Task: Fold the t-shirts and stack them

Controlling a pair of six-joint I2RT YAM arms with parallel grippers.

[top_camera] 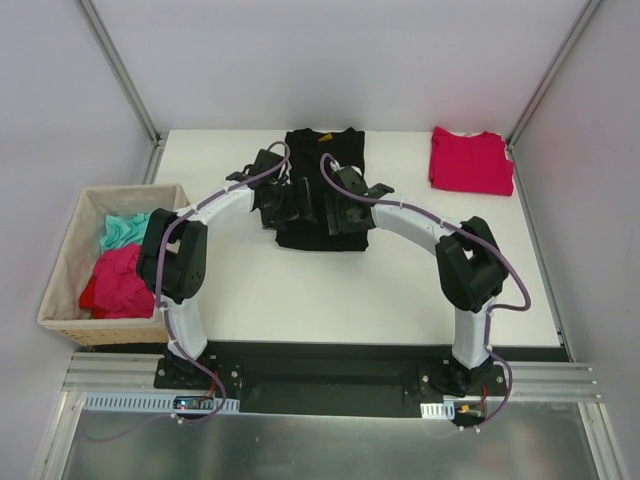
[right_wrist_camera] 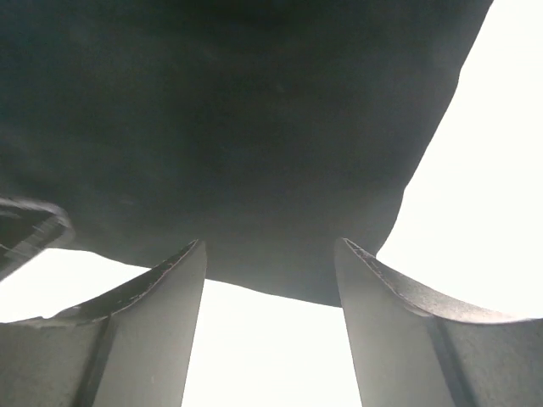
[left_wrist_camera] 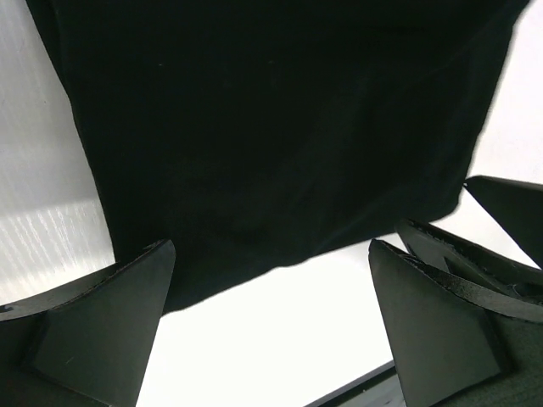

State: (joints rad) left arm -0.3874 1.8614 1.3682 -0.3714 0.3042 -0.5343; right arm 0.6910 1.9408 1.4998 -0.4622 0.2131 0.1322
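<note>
The black t-shirt (top_camera: 322,148) lies folded at the middle back of the white table (top_camera: 300,290). A red t-shirt (top_camera: 470,160) lies folded at the back right corner. Both grippers hover side by side over the black shirt's near edge. My left gripper (top_camera: 292,205) is wide open; in the left wrist view this gripper (left_wrist_camera: 271,246) has the black cloth (left_wrist_camera: 280,127) just past its tips and bare table between the fingers. My right gripper (top_camera: 337,212) is open too, narrower; in its own view the gripper (right_wrist_camera: 271,243) has the cloth hem (right_wrist_camera: 237,127) at its tips. Neither holds anything.
A woven tan basket (top_camera: 62,262) stands off the table's left edge with teal cloth (top_camera: 125,230) and pink cloth (top_camera: 115,285) in it. Both fingers of the right gripper (left_wrist_camera: 501,220) show at the right of the left wrist view.
</note>
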